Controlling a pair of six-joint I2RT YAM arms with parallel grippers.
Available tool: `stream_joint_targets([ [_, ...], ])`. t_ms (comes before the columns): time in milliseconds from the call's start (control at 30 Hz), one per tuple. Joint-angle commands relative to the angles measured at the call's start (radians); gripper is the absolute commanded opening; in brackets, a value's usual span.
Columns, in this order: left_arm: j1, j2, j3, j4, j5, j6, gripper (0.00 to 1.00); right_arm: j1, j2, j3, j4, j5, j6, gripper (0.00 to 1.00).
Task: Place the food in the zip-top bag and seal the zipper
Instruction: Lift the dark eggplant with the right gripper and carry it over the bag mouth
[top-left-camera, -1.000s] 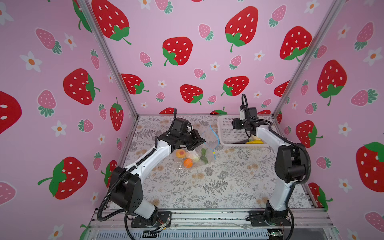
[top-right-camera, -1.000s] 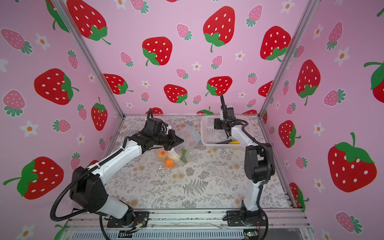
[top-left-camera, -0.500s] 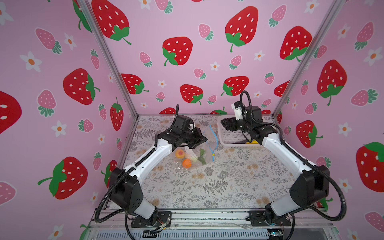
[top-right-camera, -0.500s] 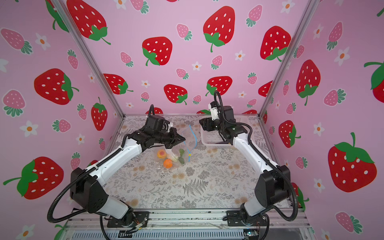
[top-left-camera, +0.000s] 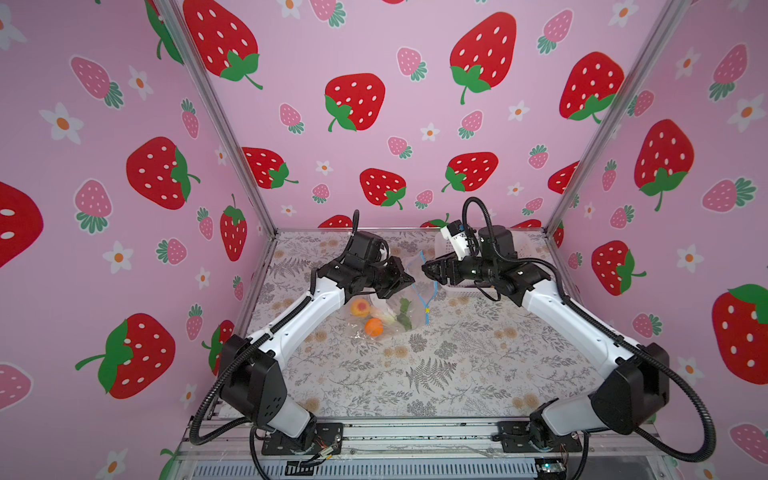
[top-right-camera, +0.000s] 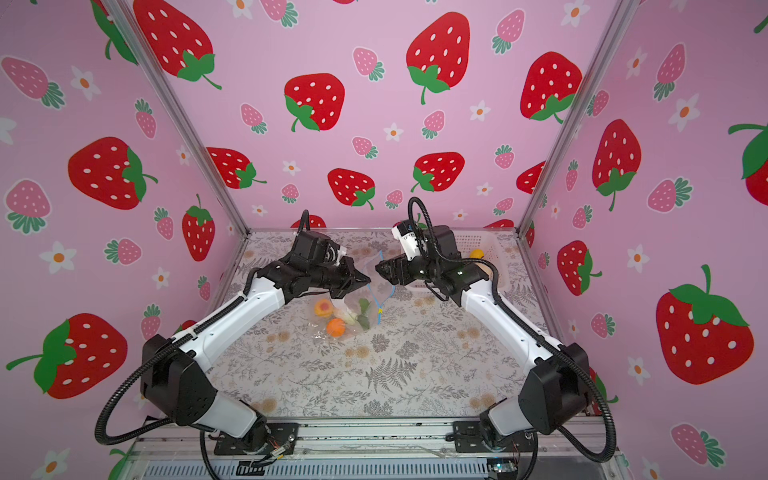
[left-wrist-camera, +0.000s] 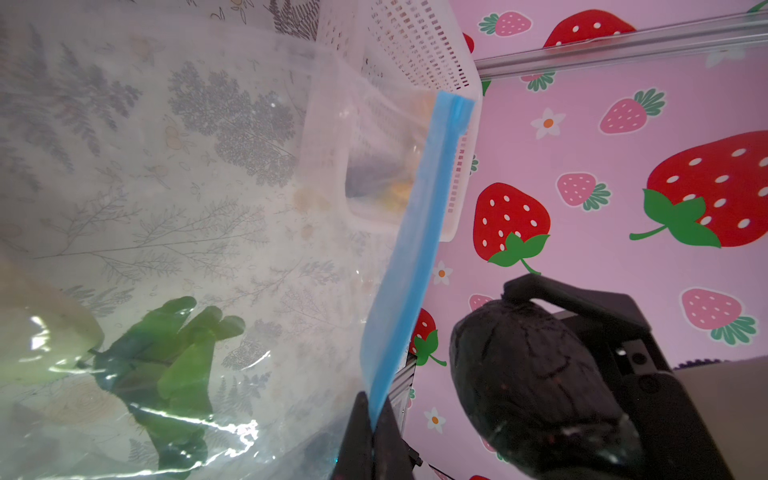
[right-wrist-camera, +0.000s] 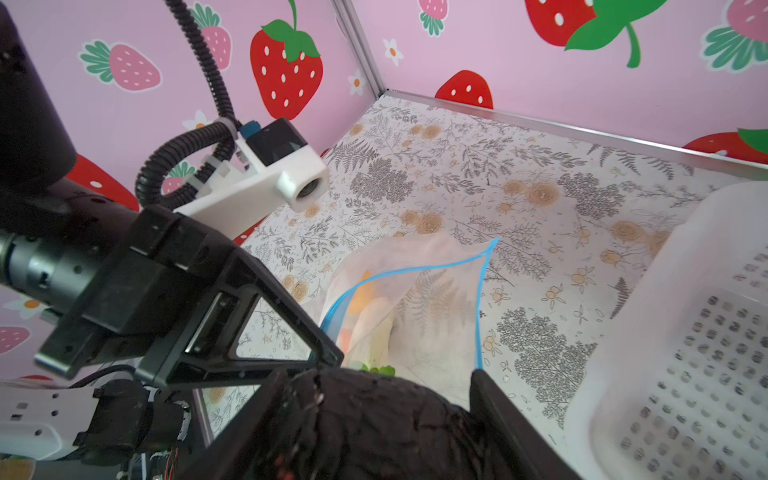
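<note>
Clear crinkly zip-top bag (right-wrist-camera: 436, 291) holds peach (top-left-camera: 360, 308), orange (top-left-camera: 373, 327), leafy radish (top-left-camera: 403, 316). Left fingers (left-wrist-camera: 357, 440) pinch its blue zipper strip (left-wrist-camera: 419, 232); right fingers (right-wrist-camera: 503, 407) grip dark avocado (right-wrist-camera: 374, 424). To do: avocado, yellow fruit (top-right-camera: 477, 253) in white mesh basket (top-right-camera: 494, 249), sealing.

The zip-top bag (left-wrist-camera: 216, 199) is clear, glossy plastic; the avocado (left-wrist-camera: 532, 374) looks rough and matt; the basket (right-wrist-camera: 685, 332) is white plastic.
</note>
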Motion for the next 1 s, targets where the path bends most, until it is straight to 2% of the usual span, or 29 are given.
stream_joint_targets([
  [0,-0.007,0.006,0.025,0.004,-0.014,-0.004,0.00,0.012,0.029,-0.007,0.007,-0.054,-0.011,0.59],
  [367,-0.006,0.011,0.026,0.009,-0.007,-0.002,0.00,0.021,0.076,-0.012,0.008,-0.058,-0.014,0.59],
  [967,-0.005,-0.009,0.028,0.010,-0.006,-0.002,0.00,0.021,0.132,-0.014,-0.027,0.021,-0.034,0.59],
])
